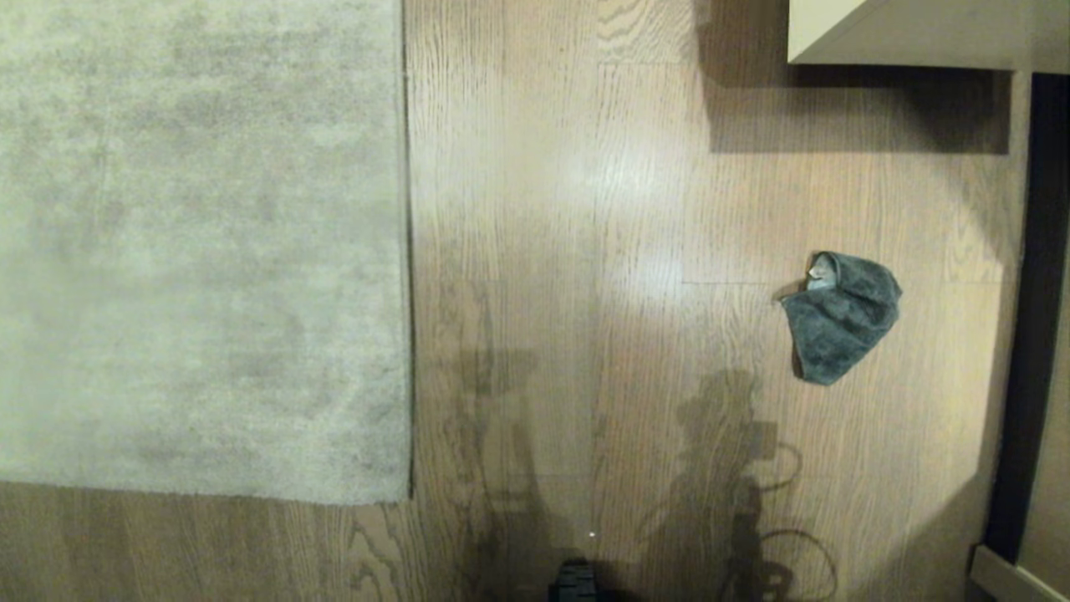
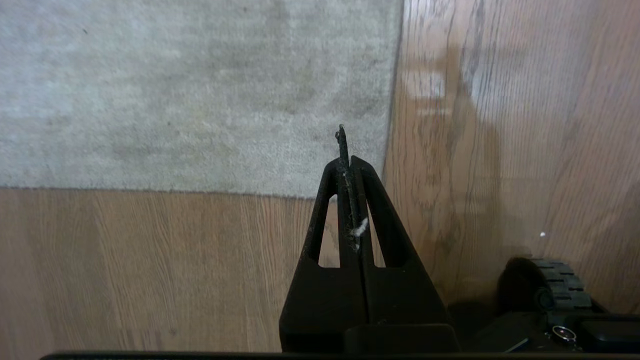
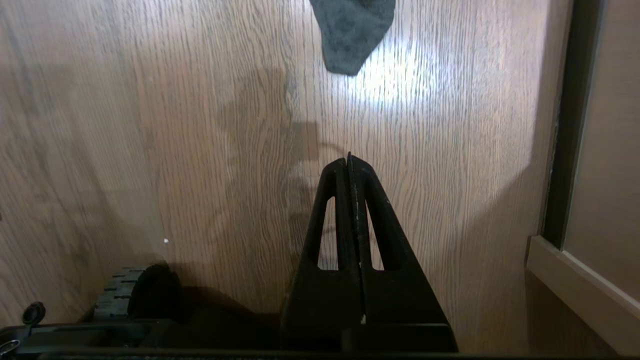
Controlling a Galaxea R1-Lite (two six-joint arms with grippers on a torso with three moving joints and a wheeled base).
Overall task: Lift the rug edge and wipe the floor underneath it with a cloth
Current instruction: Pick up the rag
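Note:
The pale beige-grey rug (image 1: 201, 251) lies flat at the left of the head view, its straight rug edge (image 1: 408, 251) running down to a near corner (image 1: 408, 497). Wood-plank floor (image 1: 585, 251) fills the middle. A small dark grey cloth (image 1: 840, 316) lies crumpled on the planks at the right. Neither arm shows in the head view. My left gripper (image 2: 347, 162) hangs shut and empty above the rug corner (image 2: 385, 192). My right gripper (image 3: 349, 162) hangs shut and empty over bare floor, with the cloth (image 3: 352, 30) some way ahead of it.
A pale furniture corner (image 1: 911, 33) juts in at the far right and casts a shadow. A dark vertical strip (image 1: 1032, 318) and light trim (image 1: 1016, 577) border the right side. The robot's base wheel (image 1: 575, 581) shows at the near edge.

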